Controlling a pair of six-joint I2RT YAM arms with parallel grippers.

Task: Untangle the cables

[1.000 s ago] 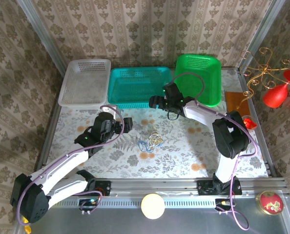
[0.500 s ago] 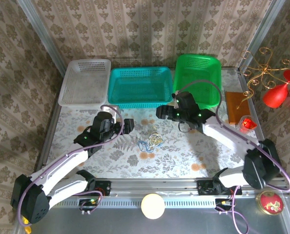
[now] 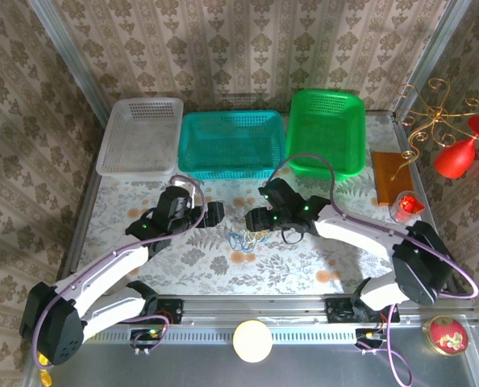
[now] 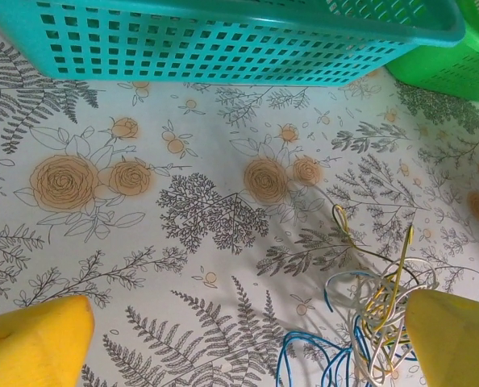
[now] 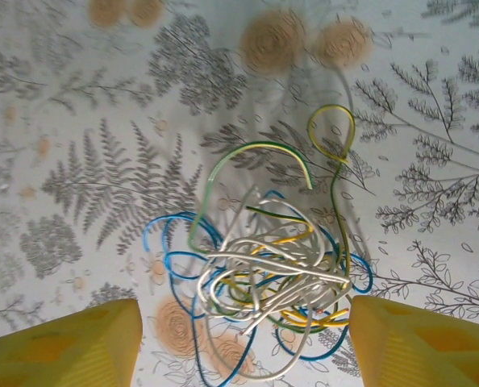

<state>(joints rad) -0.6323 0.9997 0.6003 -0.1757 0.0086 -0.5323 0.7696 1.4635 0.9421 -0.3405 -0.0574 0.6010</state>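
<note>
The cables (image 3: 249,235) lie in one small tangle of blue, whitish and yellow-green cords on the flowered table cover, near the middle. In the right wrist view the tangle (image 5: 280,274) sits on the cloth between my right gripper's yellow fingers (image 5: 62,347). The right gripper (image 5: 243,347) is open, with one pad on each side of the tangle and nothing pinched. From above, it (image 3: 256,219) hangs just over the tangle's far edge. My left gripper (image 3: 214,214) is wide open to the left of the cables (image 4: 376,322), which lie by its right finger (image 4: 457,339).
Three baskets stand in a row along the back: white (image 3: 114,157), teal (image 3: 193,161) and green (image 3: 354,165). A brown board (image 3: 391,173) and a small red object (image 3: 407,203) sit at the right edge. The teal basket's wall (image 4: 223,48) is close ahead of the left gripper.
My right arm has swung from beside the green basket down and left to just above the cables, its fingers narrowing somewhat. The left gripper has edged slightly right.
</note>
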